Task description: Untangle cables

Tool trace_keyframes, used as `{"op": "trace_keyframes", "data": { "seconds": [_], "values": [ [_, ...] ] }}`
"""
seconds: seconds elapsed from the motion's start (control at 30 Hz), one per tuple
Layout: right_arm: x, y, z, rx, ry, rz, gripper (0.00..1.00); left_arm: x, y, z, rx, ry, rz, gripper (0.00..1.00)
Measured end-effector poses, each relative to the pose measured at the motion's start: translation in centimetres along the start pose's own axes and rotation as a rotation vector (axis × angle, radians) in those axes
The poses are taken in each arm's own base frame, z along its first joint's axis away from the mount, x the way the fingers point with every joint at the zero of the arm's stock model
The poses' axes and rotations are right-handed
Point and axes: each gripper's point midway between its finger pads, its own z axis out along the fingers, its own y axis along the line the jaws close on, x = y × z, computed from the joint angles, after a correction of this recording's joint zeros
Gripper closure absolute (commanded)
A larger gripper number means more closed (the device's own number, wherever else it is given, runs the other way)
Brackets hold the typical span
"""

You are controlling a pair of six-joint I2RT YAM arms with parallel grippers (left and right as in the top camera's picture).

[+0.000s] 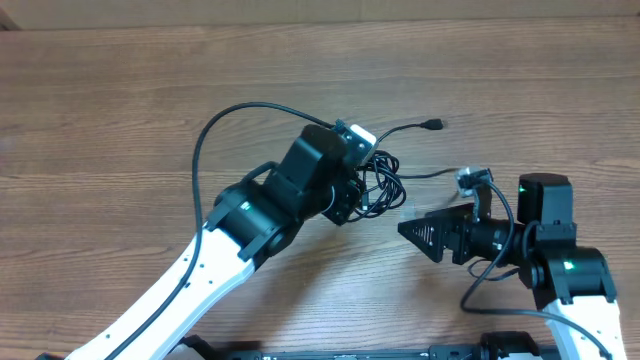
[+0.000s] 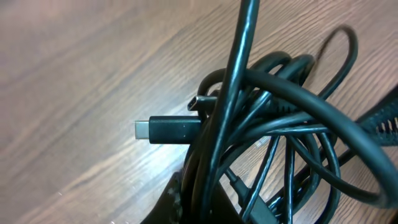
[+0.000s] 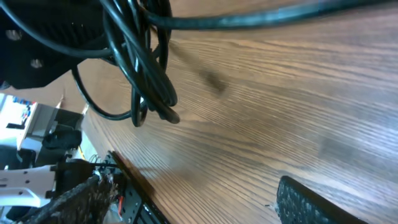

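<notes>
The cables (image 1: 383, 180) are a knot of thin black cords held above the wooden table, filling the left wrist view (image 2: 280, 130). One plug end (image 1: 436, 124) trails up and right, and a USB-type plug (image 2: 166, 130) sticks out to the left. My left gripper (image 1: 358, 197) is shut on several strands of the knot (image 2: 208, 202). My right gripper (image 1: 408, 226) is open and empty, just right of and below the knot. In the right wrist view the cables (image 3: 146, 81) hang at the top left, and both finger pads show.
A thicker black cable (image 1: 215, 130) loops from the left arm across the table. One thin strand runs right toward a small silver-and-black part (image 1: 472, 178) near the right arm. The table's front edge and robot base (image 3: 93, 186) lie close by.
</notes>
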Motion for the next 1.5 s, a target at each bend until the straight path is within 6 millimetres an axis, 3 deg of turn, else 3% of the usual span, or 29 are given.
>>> {"op": "trace_keyframes", "data": {
  "seconds": [0.17,0.33,0.43,0.67,0.73,0.87,1.2,1.4,1.5],
  "values": [
    [-1.0,2.3,-0.8,-0.077,-0.064,-0.100,0.25,-0.5,-1.7,-0.5,0.095,-0.029,0.104,0.96],
    [-2.7,4.0,-1.3,-0.145,-0.134,-0.217,0.43,-2.1,-4.6,-1.2,0.255,-0.116,0.235,0.96],
    [-3.6,4.5,-1.6,-0.160,-0.166,-0.267,0.55,-2.6,-5.1,-1.4,0.283,-0.142,0.261,0.96],
    [-4.2,4.4,-1.6,-0.143,-0.190,-0.291,0.73,-3.0,-4.8,-1.3,0.263,-0.153,0.223,0.96],
    [-4.0,3.7,-1.5,-0.108,-0.181,-0.274,0.95,-3.1,-4.3,-1.2,0.236,-0.148,0.190,0.96],
    [-3.3,2.3,-1.2,-0.040,-0.152,-0.213,0.96,-2.3,-3.6,-0.9,0.195,-0.108,0.126,0.96],
    [-3.3,2.0,-1.2,-0.020,-0.154,-0.210,0.96,-2.3,-3.2,-0.8,0.157,-0.099,0.039,0.96],
    [-3.5,1.7,-1.3,-0.006,-0.160,-0.206,0.96,-2.1,-1.9,-0.5,0.069,-0.082,-0.232,0.96],
    [-3.4,1.5,-1.3,0.007,-0.158,-0.187,0.96,-2.7,0.0,-0.6,-0.009,-0.122,-0.378,0.96]
  ]
}}
